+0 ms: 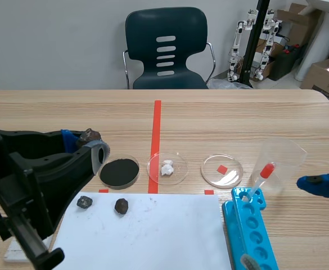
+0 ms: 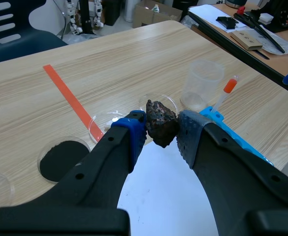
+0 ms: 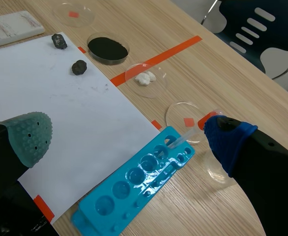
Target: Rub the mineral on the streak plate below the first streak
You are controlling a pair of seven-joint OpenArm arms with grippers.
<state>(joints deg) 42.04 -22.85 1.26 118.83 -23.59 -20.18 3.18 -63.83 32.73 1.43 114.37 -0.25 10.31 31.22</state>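
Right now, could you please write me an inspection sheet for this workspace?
Surface: wooden table, white paper sheet at its near edge.
Job's things: dark rock in a grip; white plate beside the paper, no streak made out.
Clutter: small rocks on the paper; black-powder dish; dish of white lumps; clear dish; blue well tray; dropper; plastic cup.
Grippers: left gripper shut on the dark rock; right gripper open, holding nothing.
Cables: a dark one on the other desk, a thin one by the wall near the chair.
Surroundings: chair, cardboard boxes.
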